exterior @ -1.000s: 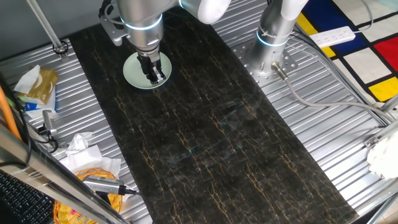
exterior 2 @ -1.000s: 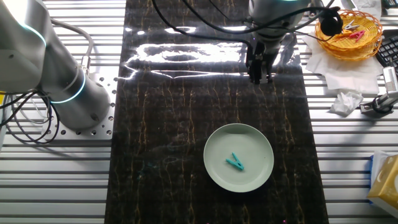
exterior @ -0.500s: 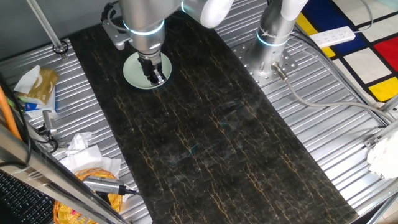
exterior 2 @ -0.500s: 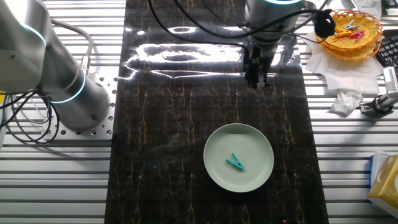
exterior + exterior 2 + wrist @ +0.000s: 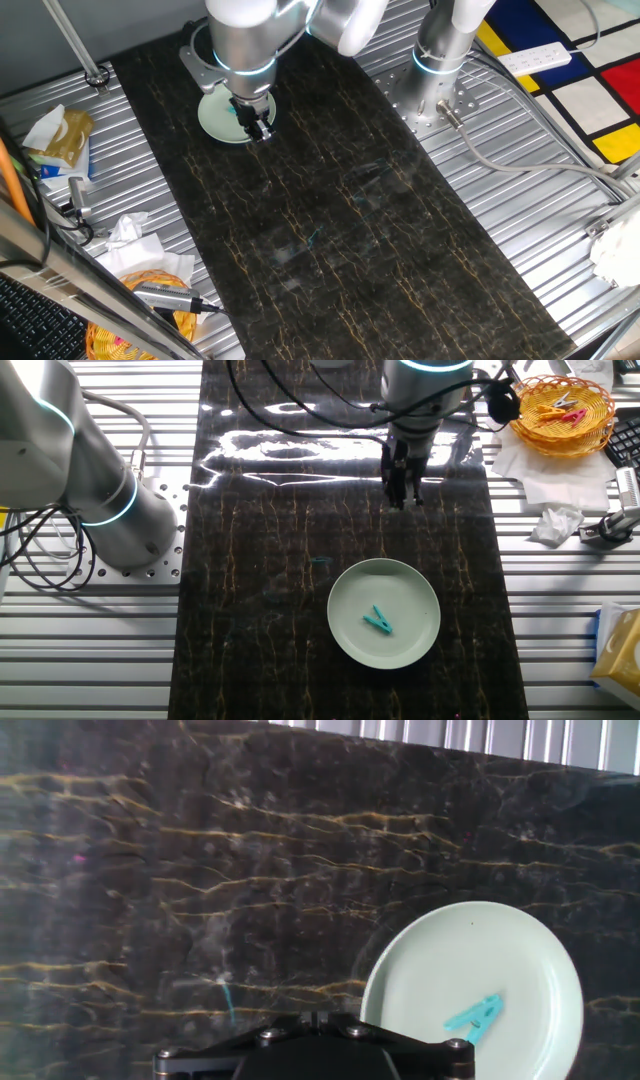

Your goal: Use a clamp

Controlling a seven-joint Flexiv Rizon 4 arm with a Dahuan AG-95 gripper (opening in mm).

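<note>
The task is judged to be at its very start: nothing has yet been grasped. The small teal plastic clamp (image 5: 378, 621), a clip-shaped piece, lies flat on the round pale green plate (image 5: 415, 588), a little off the plate's middle. In the hand view the clamp (image 5: 474, 1017) is seen in the lower right, inside the plate (image 5: 520, 940), untouched and with nothing beside it. The plate rests on the dark marble-patterned worktop (image 5: 280, 540) with gold veins.

The black two-finger claw (image 5: 403, 488) is held above the bare worktop, well apart from the plate in the other fixed view. In the one fixed view the claw (image 5: 258, 124) appears at the plate's edge (image 5: 208, 118), but this is taken to be an effect of the viewing angle, since the arm stands high. Nothing is held between the fingers. The fingers are pressed together, though they are small and dark in both fixed views, and in the hand view only the black base of the claw is visible along the bottom edge.

What is left, by this judgement, is nearly everything: the claw must be brought over the plate, lined up with the clamp's long axis, lowered, and closed on it before the clamp can be squeezed or applied to anything. Because the clamp is small and lies flat on a smooth plate, a slip or a nudge sideways is thought to be the main risk in the grasp.
</note>
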